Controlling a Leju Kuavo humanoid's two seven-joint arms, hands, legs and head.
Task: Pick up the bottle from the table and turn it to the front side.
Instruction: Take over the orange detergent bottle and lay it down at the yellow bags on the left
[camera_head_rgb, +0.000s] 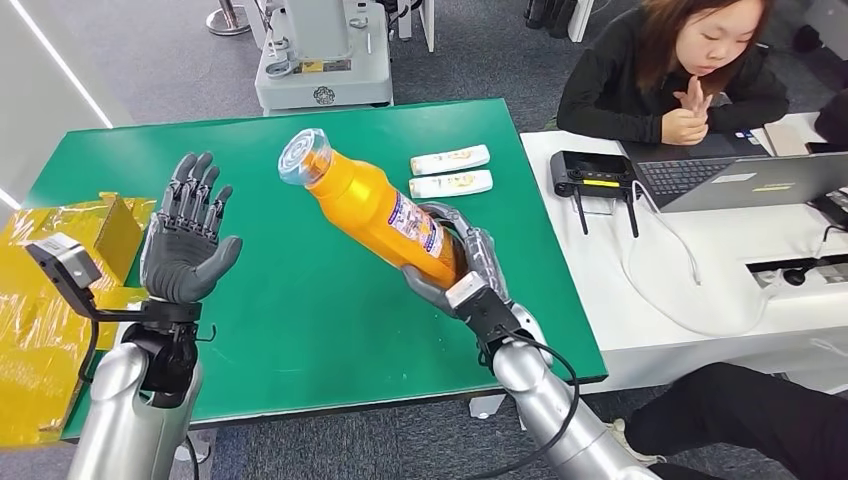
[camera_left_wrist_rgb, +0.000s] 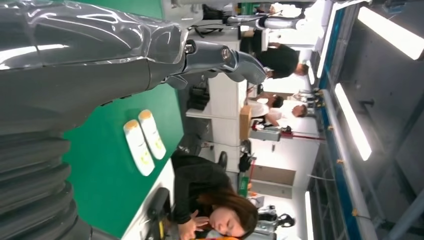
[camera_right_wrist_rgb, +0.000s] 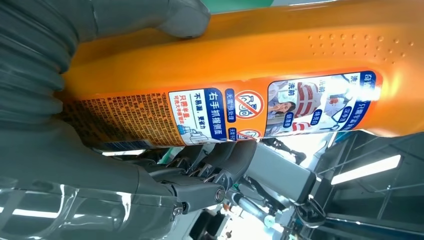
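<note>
Right hand (camera_head_rgb: 462, 262) fingers wrapped round orange bottle (camera_head_rgb: 375, 208) (tilted, cap up-left), left hand (camera_head_rgb: 188, 243) fingers spread, holding nothing

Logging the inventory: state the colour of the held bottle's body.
Orange bottle, gripped by the right robot hand; clearest in the right wrist view.

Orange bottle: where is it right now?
Head view: the orange bottle is off the green table, tilted in the right hand, right of the raised left hand.

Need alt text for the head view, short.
The robot's right hand holds an orange bottle tilted above a green table, clear cap up and away. Its left hand is raised open; two small white tubes lie beyond.
</note>
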